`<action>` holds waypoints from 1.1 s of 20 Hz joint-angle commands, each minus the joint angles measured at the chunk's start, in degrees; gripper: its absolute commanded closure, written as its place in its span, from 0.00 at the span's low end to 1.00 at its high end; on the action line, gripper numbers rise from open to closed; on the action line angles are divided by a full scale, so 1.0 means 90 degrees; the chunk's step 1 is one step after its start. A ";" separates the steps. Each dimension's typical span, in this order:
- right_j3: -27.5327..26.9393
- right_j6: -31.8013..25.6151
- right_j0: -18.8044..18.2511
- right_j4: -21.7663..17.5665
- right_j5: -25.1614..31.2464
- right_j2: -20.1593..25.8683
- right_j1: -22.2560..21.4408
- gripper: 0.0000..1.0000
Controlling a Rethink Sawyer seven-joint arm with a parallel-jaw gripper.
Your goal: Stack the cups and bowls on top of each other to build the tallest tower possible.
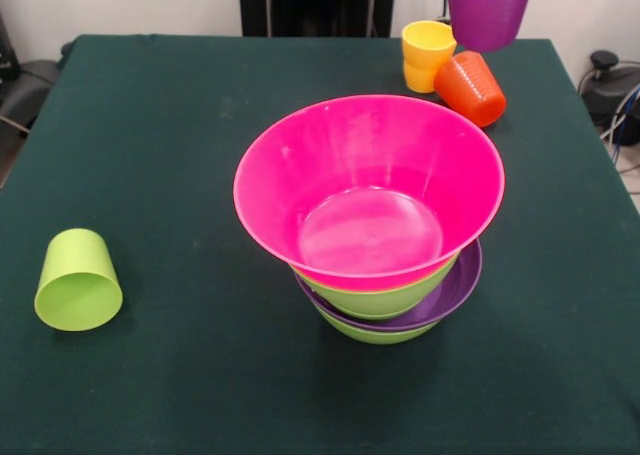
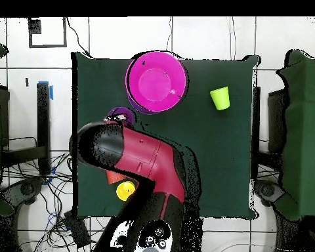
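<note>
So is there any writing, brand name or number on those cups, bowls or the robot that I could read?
None that can be read.
The pink bowl, the lime green cup, the yellow-orange cup, the orange cup and the purple cup look plain.
The arm shows no legible label.

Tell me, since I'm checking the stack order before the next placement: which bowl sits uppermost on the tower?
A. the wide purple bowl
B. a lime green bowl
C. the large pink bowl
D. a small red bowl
C: in the front view the large pink bowl sits open side up on top of the tower, with a lime green bowl and the purple bowl beneath it.
</note>
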 commanded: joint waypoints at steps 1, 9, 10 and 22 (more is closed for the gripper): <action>-0.0232 -0.0819 -0.0254 -0.0578 0.0380 0.0936 -0.0037 1.00; -0.0322 -0.0779 -0.0463 -0.0818 0.0487 0.1157 -0.0086 1.00; -0.0334 -0.0772 -0.0485 -0.0849 0.0489 0.1182 -0.0085 1.00; -0.0459 -0.0803 -0.0751 -0.1127 0.0507 0.1463 -0.0059 1.00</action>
